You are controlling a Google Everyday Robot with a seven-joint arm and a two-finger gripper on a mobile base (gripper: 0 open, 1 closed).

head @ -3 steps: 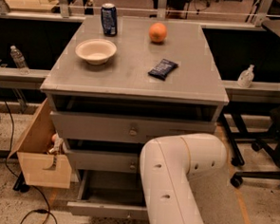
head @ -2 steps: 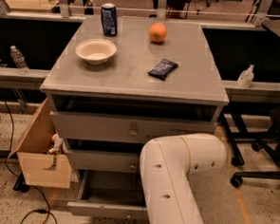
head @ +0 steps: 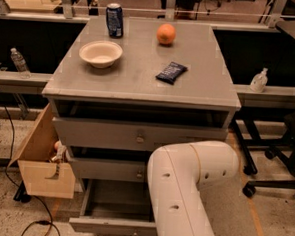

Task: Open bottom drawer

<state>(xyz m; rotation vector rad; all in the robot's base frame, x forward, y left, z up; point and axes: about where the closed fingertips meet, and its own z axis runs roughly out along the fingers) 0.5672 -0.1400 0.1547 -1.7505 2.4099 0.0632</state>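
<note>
Bottom drawer (head: 111,226) stood pulled out; white arm (head: 183,192) covered its right side. Claw hidden behind arm, state couldn't tell.

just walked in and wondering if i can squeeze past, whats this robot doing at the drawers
The robot's white arm bends down in front of a grey cabinet, at the bottom drawer. That drawer stands pulled out, with its inside showing. The gripper is not in view; it is hidden behind the arm or below the picture's edge. On the cabinet top sit a bowl, a can, an orange and a dark packet.
</note>
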